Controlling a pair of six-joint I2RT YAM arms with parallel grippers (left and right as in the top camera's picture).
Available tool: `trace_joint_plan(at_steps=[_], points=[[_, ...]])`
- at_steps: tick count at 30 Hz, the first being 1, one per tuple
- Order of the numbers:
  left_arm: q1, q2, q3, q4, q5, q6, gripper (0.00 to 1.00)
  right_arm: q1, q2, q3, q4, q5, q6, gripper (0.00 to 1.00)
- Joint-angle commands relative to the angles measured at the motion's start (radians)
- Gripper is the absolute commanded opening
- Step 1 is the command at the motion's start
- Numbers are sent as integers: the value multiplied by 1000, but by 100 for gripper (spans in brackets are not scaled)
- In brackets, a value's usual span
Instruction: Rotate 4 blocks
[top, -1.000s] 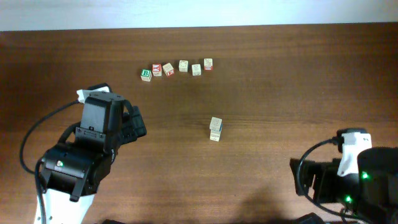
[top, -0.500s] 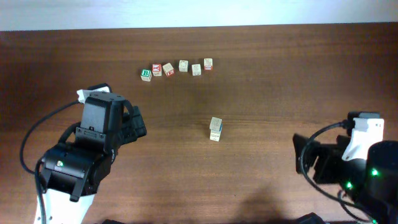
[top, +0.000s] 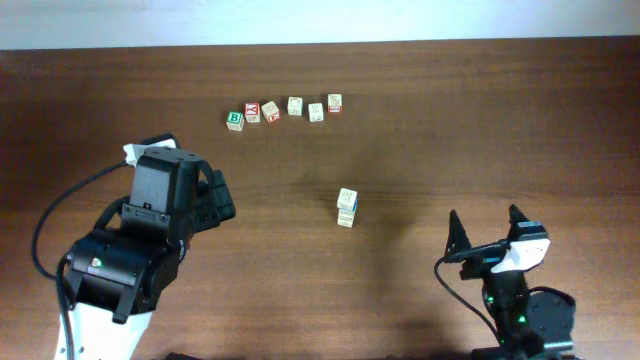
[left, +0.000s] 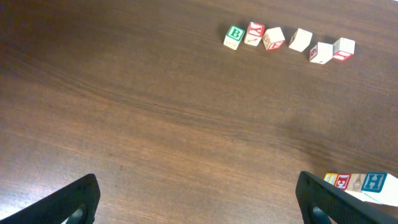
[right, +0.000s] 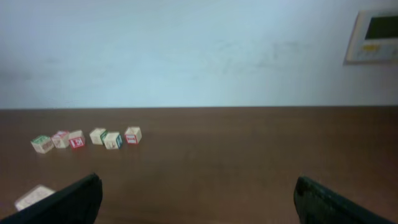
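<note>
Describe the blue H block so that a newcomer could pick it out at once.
On the brown wooden table, skip the row of six cubes near the far edge and find the small separate group of blocks near the middle. In the left wrist view the H block ends that group, beside a pale block. It alone in the group carries a blue letter.
</note>
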Motion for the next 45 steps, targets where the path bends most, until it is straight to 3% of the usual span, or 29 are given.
trace_joint_plan(at_steps=[1, 8, 12, 45], points=[[2, 0, 10, 2, -10, -5, 99, -8, -76, -134, 87, 39, -8, 98], [2, 0, 10, 2, -10, -5, 99, -8, -123, -209, 90, 94, -12, 98], [2, 0, 10, 2, -10, -5, 99, -8, -123, -209, 71, 107, -64, 98], [2, -48, -7, 0, -21, 3, 99, -8, -122, -209, 70, 103, -63, 98]])
